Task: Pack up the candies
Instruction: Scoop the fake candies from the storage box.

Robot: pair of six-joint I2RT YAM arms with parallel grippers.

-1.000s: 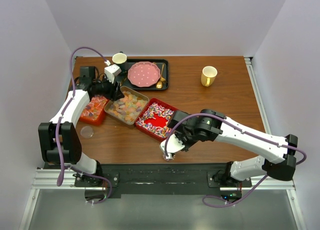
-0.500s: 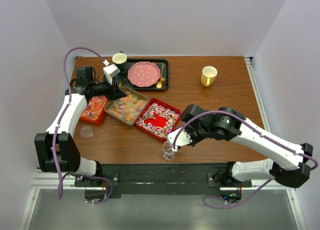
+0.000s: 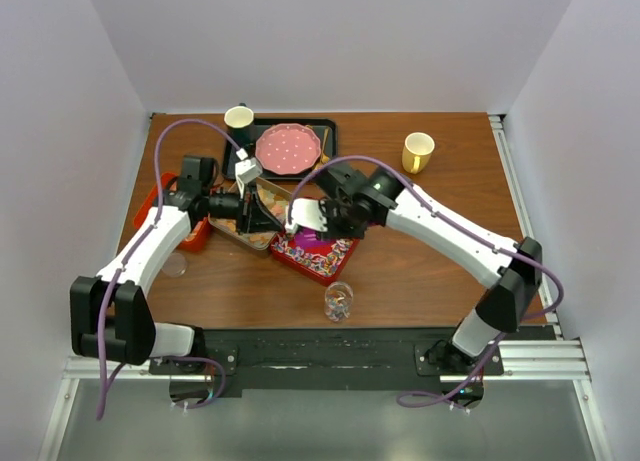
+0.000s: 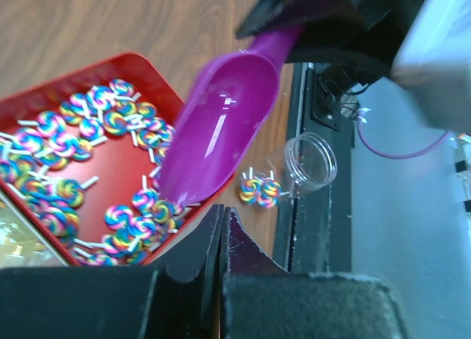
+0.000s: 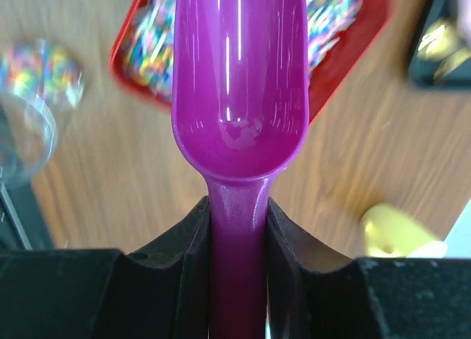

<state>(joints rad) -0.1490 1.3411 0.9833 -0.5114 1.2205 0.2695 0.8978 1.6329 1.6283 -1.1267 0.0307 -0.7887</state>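
The swirled candies (image 4: 70,173) lie in a red tray (image 3: 322,269) at the middle of the surface (image 3: 426,261). They are spread around the tray's rim, and the tray's centre is bare. A few more swirled candies sit at the bottom of a clear jar (image 3: 338,301). The jar stands upright and uncapped, near the front edge of the surface and apart from the tray.

A purple scoop (image 4: 221,122) is tilted over the tray. Its mouth is held in the air above the candies. The right wrist view shows the scoop's bowl empty. The right jaws are closed on the scoop's handle, with one finger (image 5: 193,240) on each side of it.

The left jaws are fully closed with nothing between them. They hang above the red tray's edge and point towards the scoop and jar.

A tray of pastel gummies (image 3: 247,240) adjoins the red tray on the left, mostly covered by the left arm's wrist. A second red tray (image 3: 150,199) lies further left under the left arm (image 3: 160,236); its contents cannot be determined.

At the far side of the surface, a black tray (image 3: 330,161) carries a pink dotted plate (image 3: 288,148) and a dark cup (image 3: 238,117). A yellow mug (image 3: 417,151) stands alone to the right.
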